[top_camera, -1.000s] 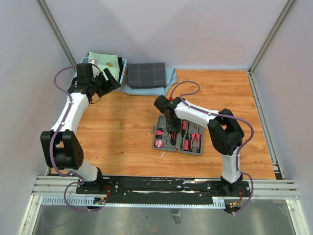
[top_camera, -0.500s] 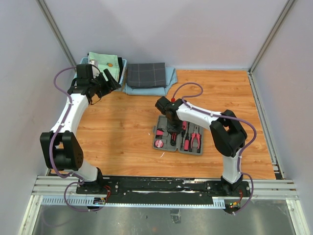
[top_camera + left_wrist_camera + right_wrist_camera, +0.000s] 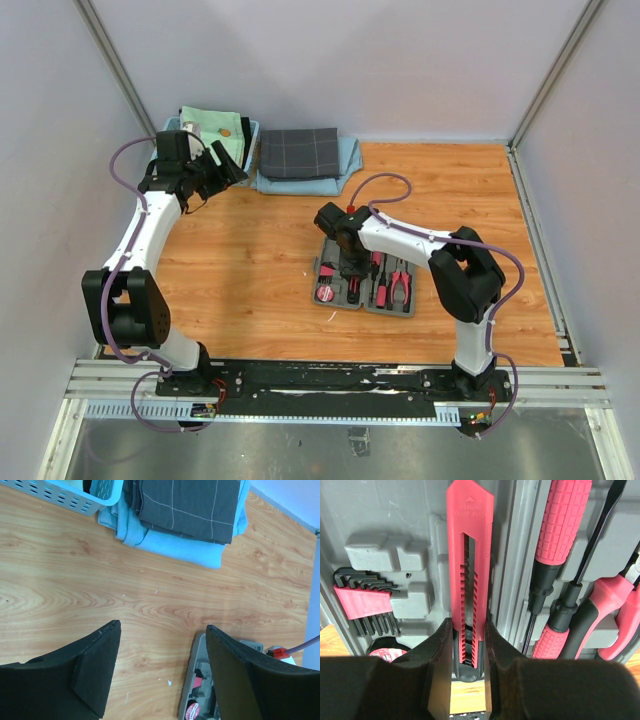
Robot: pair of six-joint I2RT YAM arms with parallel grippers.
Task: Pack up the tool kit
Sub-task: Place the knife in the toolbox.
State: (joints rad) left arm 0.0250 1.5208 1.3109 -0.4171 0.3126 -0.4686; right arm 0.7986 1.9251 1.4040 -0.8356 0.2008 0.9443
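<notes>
The tabletop (image 3: 250, 270) carries the tool kit case (image 3: 345, 298) right of centre, lying open and flat. My left tool (image 3: 162, 645) hovers far left with its jaws spread and empty. My right tool (image 3: 468, 650) is down over the case's left half, clamped on the near end of the pink knife (image 3: 470, 540), which lies along its slot beside the hinge. The screwdrivers (image 3: 565, 525) and pliers (image 3: 401, 285) sit in the right half; the hex keys (image 3: 365, 602) and round tape (image 3: 326, 293) in the left. I judge packing nearly done: press the knife home, let go, then shut the case.
</notes>
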